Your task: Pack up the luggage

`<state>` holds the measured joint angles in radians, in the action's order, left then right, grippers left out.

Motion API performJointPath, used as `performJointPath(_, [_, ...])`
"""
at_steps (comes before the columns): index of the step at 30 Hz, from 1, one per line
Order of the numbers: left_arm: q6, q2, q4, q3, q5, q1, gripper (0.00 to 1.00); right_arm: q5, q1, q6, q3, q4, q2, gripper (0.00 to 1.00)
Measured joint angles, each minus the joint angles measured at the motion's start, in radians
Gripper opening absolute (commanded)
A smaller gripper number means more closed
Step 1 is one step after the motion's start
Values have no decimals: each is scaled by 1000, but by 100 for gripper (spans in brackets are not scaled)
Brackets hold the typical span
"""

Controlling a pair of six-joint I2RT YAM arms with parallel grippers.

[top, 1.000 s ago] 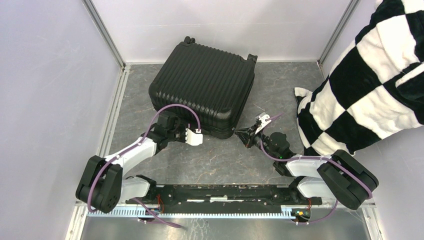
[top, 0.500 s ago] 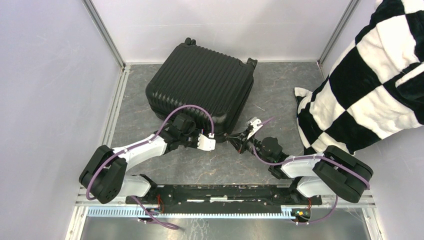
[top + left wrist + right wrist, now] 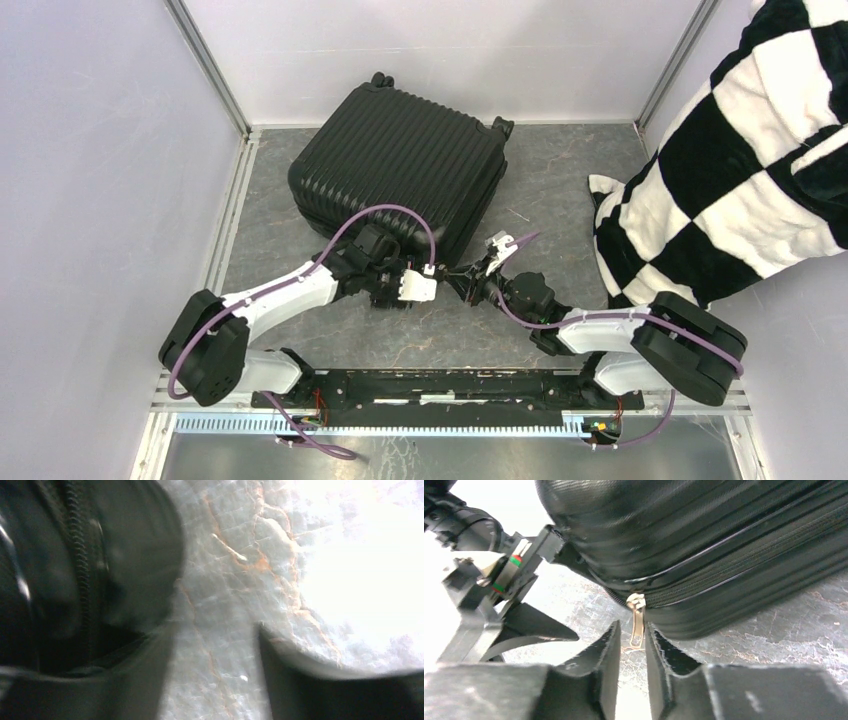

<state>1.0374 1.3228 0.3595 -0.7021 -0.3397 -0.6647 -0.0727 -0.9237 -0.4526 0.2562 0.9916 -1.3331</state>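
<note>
The luggage [image 3: 400, 170] is lying closed, back-left on the table [image 3: 560, 190]. Our right gripper [image 3: 633, 632] is straddling its zipper pull [image 3: 637, 614], jaws narrowly apart; our left gripper [image 3: 212, 635] is hanging wide beside it. Unpinched, the pull is liable to slip out.

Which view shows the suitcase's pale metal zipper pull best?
Right wrist: the pale metal zipper pull hangs sharp and close on the black ribbed hard-shell suitcase. Left wrist gives only blurred zipper teeth; top external shows the whole suitcase, the pull too small to find.
</note>
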Motion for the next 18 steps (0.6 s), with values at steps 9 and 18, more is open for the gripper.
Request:
performJointPath(9, [-14, -175, 307, -204, -2, 27, 96, -50, 53, -56, -53, -104, 92, 44])
performJointPath(18, [-15, -230, 592, -361, -62, 356, 81, -72, 223, -105, -83, -227, 219, 45])
